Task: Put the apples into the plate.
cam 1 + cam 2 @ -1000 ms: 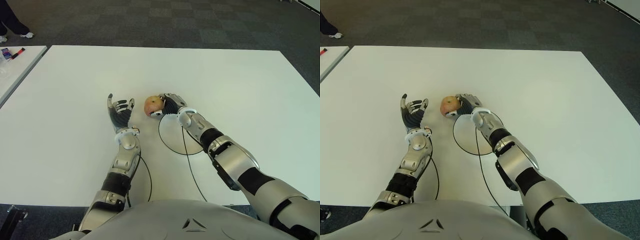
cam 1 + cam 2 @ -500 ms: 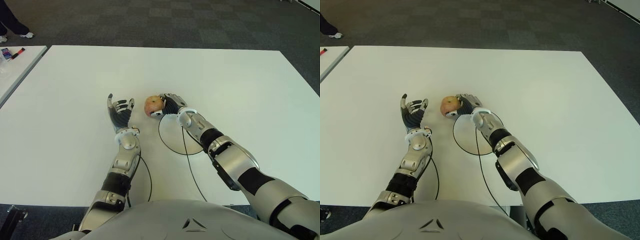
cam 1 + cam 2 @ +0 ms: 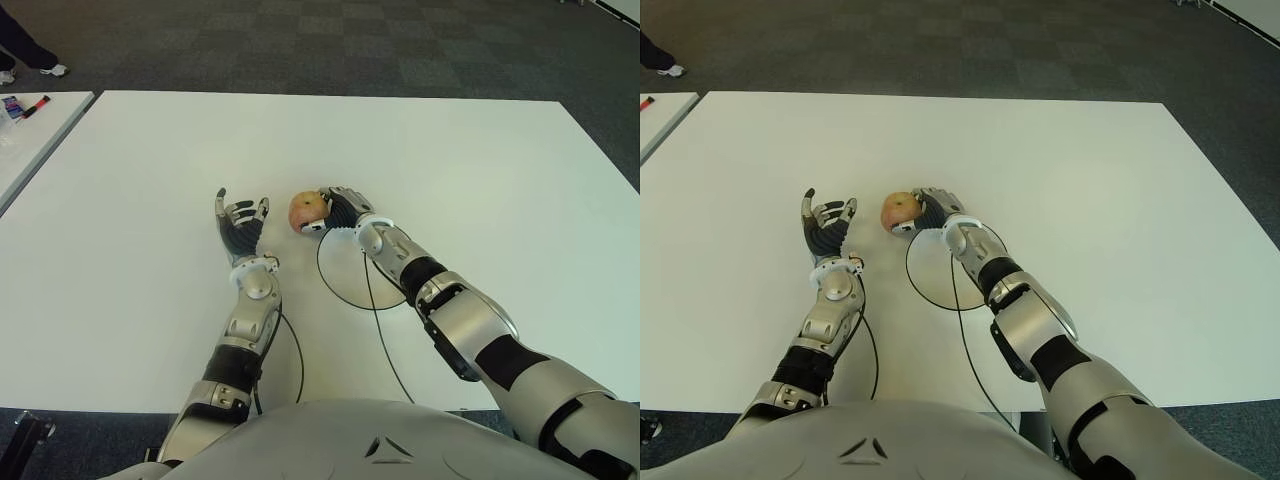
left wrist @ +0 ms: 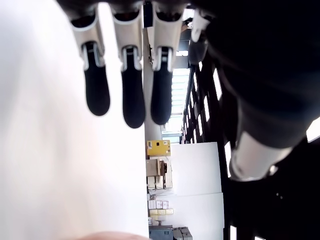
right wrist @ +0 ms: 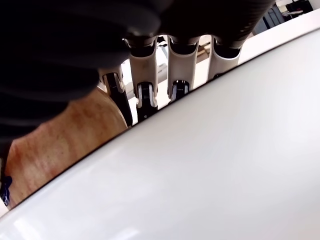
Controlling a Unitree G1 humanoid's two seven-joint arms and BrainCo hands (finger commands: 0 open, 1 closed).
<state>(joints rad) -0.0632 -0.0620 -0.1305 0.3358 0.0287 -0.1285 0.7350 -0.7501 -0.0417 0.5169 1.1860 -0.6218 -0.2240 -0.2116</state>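
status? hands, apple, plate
Right hand shut on apple at plate far-left rim. Left hand open, idle, left of apple. Nothing blocking.

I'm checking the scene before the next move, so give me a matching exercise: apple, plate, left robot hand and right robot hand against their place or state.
Things:
1. apple
2. plate
3. left robot hand
4. right robot hand

States:
A. open, holding nothing, on the apple's left
B. white, dark-rimmed, under the right forearm
C. fingers around the fruit
D. held just beyond the plate's far-left rim

Pairs: 1-D, 2-B, 3-A, 4-C
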